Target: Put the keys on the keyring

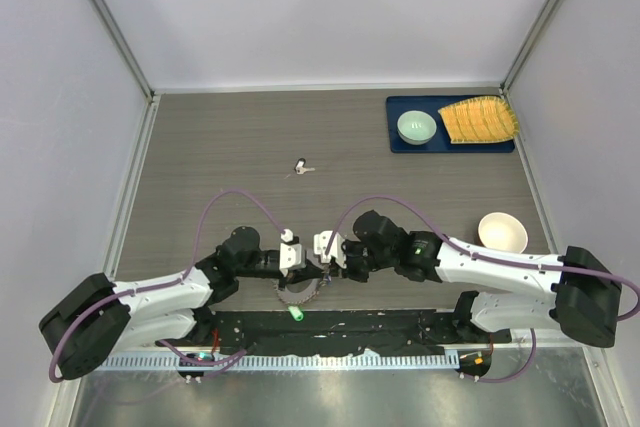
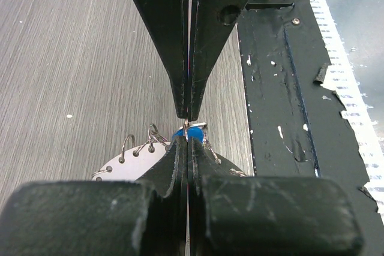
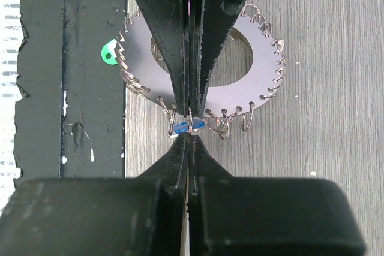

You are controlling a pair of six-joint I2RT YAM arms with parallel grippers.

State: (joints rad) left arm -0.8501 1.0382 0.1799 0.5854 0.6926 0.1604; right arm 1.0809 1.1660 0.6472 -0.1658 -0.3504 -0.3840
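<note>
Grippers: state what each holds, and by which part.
Left gripper pinches a rim loop of the keyring; right gripper seems to pinch the blue key by its head; contact hidden.

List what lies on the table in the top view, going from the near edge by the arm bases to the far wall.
green key → keyring → white bowl → small dark-and-silver item, probably another key → blue tray, which carries a green bowl and a yellow item

- Grey wood-grain table (image 1: 200, 147).
- Blue tray (image 1: 395, 107): far right corner.
- White bowl (image 1: 502, 232): nearer than tray.
- Small metal item (image 1: 302, 166): left of tray.
- Keyring (image 1: 300, 292): well nearer-left of tray.
</note>
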